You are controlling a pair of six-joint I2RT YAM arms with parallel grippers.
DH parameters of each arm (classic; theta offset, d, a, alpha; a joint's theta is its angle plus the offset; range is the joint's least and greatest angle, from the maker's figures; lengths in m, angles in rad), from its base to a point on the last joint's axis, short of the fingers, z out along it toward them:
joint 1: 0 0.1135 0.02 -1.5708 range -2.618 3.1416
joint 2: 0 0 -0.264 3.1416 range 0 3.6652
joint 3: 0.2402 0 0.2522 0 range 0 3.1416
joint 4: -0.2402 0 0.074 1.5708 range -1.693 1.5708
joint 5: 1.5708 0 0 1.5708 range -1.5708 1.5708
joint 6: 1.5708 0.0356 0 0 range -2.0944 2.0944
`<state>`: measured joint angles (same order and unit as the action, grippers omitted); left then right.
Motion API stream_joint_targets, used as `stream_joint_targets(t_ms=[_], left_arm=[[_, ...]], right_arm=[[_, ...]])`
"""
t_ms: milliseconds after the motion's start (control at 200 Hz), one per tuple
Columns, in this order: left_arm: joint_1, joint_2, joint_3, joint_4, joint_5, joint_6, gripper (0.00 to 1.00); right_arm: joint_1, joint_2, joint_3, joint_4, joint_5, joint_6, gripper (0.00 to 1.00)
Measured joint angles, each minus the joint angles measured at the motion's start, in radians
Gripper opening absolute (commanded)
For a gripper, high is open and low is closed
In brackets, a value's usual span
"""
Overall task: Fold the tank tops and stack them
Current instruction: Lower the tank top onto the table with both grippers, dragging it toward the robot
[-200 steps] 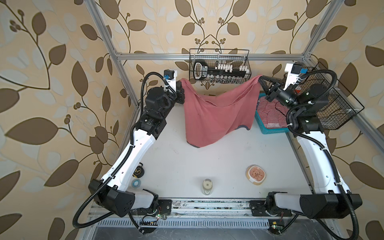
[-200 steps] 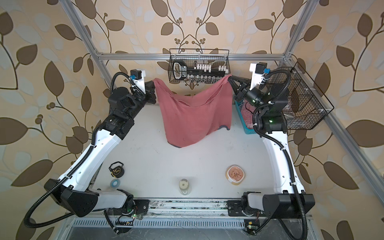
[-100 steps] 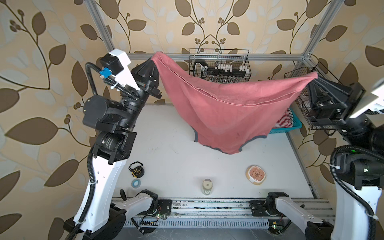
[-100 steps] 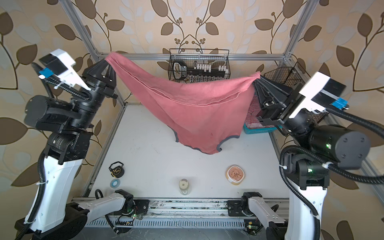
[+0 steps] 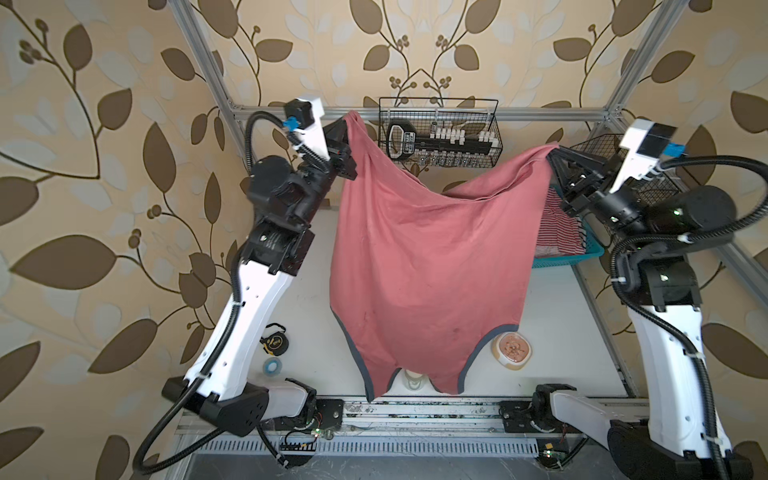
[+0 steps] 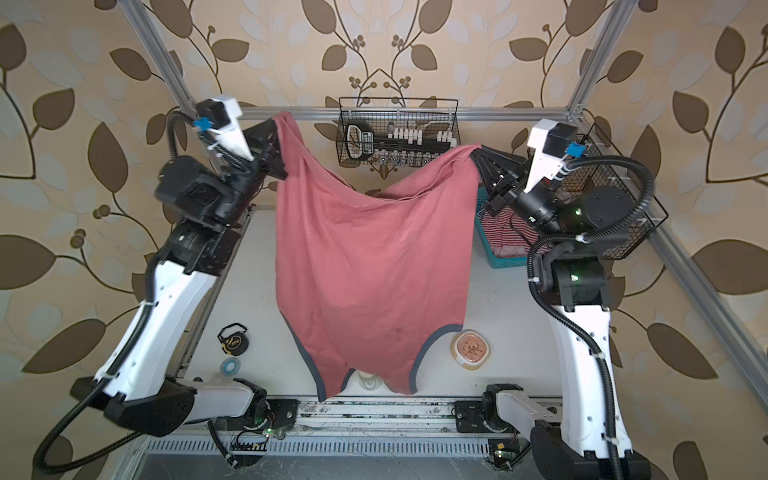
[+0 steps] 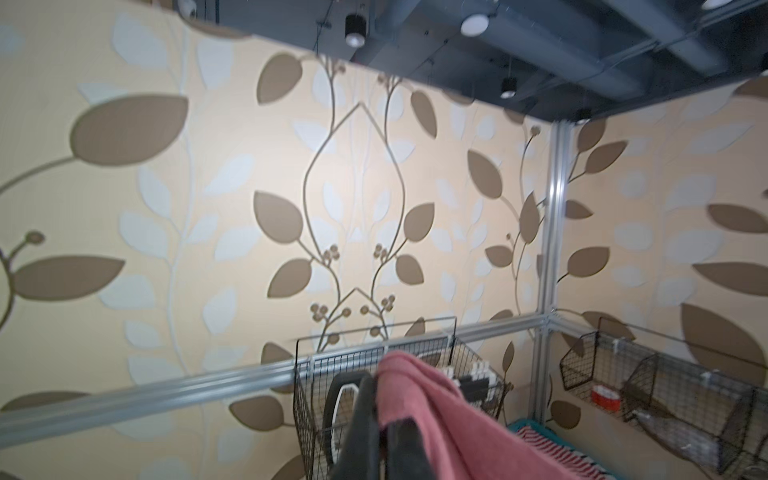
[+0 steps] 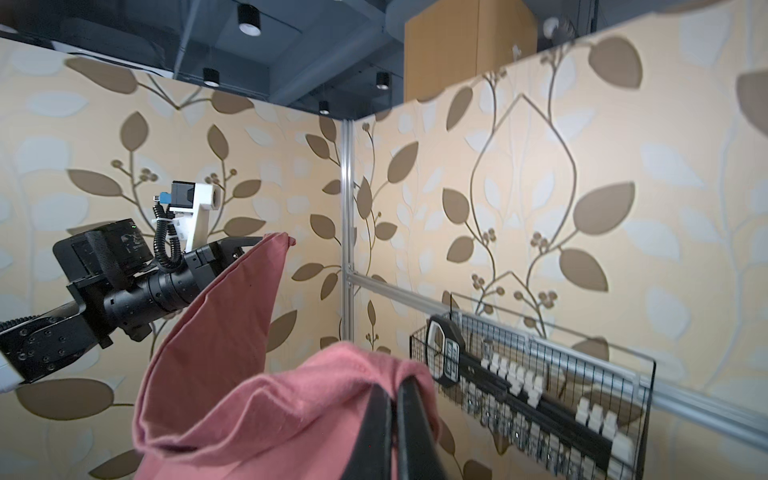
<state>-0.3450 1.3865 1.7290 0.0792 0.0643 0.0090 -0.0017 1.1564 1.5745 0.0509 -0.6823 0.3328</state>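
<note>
both top views: brick-red tank top [image 5: 424,266] hung between two clamped pincers, narrower than a moment ago.
left pincer [image 5: 346,124] and right pincer [image 5: 555,153] each pinch a hem corner either side of the wire basket [image 5: 436,111], now closer together; the cloth sags deeper below the basket. striped tank top [image 5: 557,224] lies right of it, unmoved.

The raised tank top [image 5: 428,266] hangs between left gripper [image 5: 347,124] and right gripper [image 5: 555,151]; the other tank top [image 5: 557,228] lies in a bin [image 5: 582,257] below the right.
</note>
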Motion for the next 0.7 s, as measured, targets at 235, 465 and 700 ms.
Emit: stream_joint_targets(t_ms=[235,465,700], left_arm=[[0.002,0.251,-0.091,-0.001,-0.086,0.018,0.0],[0.035,0.374,-0.085,0.069,-0.129,-0.004,0.0],[0.072,0.513,-0.051,0.109,-0.123,-0.071,0.0]], right_arm=[[0.028,0.167,-0.076,-0.033,0.058,-0.02,0.0],[0.043,0.331,-0.075,-0.037,0.113,-0.045,0.0],[0.062,0.467,-0.065,-0.133,0.169,-0.072,0.0]])
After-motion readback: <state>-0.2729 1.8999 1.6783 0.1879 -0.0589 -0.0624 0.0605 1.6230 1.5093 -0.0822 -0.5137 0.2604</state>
